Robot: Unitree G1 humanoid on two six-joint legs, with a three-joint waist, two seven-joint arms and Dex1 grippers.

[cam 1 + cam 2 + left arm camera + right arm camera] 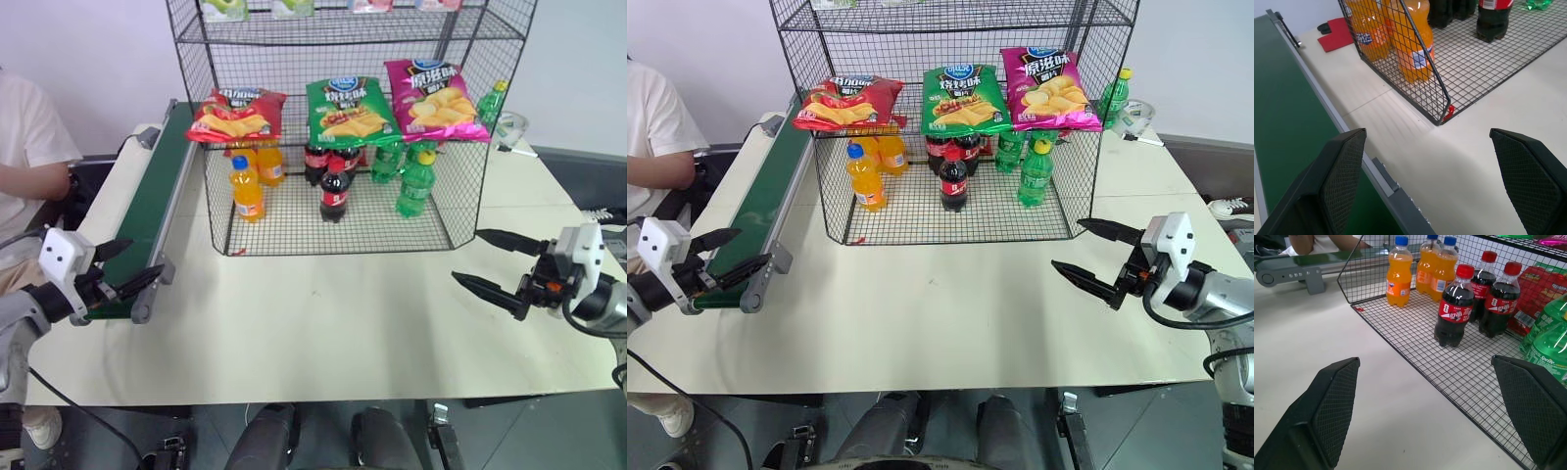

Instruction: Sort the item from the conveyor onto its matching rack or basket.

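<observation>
Nearest the robot, the left gripper [122, 266] hangs over the near end of the conveyor [147, 211] with its 2 fingers spread wide and nothing between them, and the right gripper [498, 262] hovers above the bare table [343, 323] on the other side, equally wide apart and empty. Farther back, the black wire rack [343, 147] stands on the table with orange, cola and green bottles on its bottom tier, and the red chip bag [238, 114] lies on the tier above at the left end, beside the green chip bag [350, 110] and the pink chip bag [433, 98].
</observation>
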